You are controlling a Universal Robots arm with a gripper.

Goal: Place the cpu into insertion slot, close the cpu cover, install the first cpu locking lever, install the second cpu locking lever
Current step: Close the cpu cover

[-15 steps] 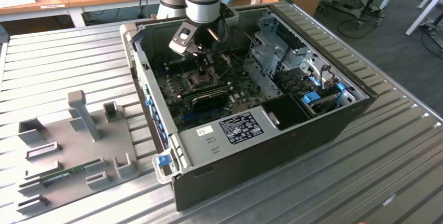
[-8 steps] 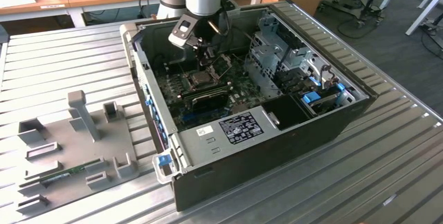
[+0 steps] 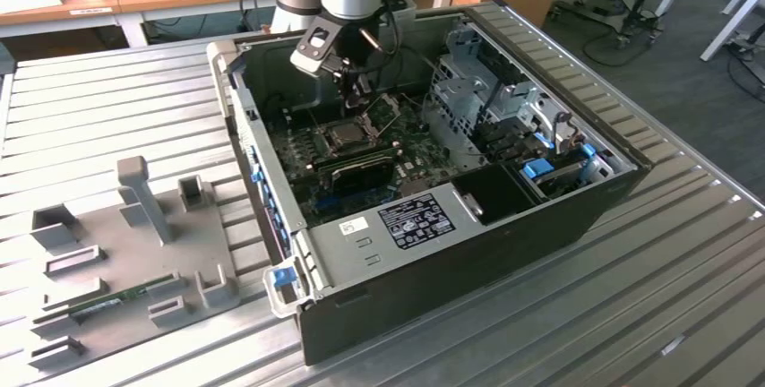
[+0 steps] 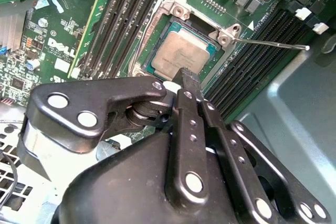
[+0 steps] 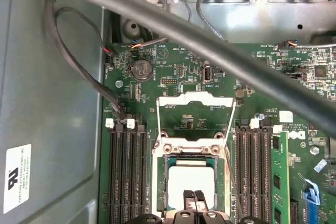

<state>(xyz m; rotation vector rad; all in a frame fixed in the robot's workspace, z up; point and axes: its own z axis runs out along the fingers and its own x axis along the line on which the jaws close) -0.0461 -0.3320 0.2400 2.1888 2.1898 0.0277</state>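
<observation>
Resting flat in the insertion slot (image 5: 164, 187), the cpu (image 5: 190, 179) looks seated. The gripper (image 5: 198, 201) hangs just over its edge, fingers pressed together and holding nothing. The cpu cover (image 5: 197, 98) stands open, at about 1 o'clock from the slot in the exterior view, and one locking lever (image 4: 273, 43) is free. I think a fingertip scraping the chip could tilt it and bend the pins.

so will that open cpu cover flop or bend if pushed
The cpu cover is a thin metal frame around a window, so probably light but stiff. Hinged beside the insertion slot, it would likely swing, not slide.
</observation>
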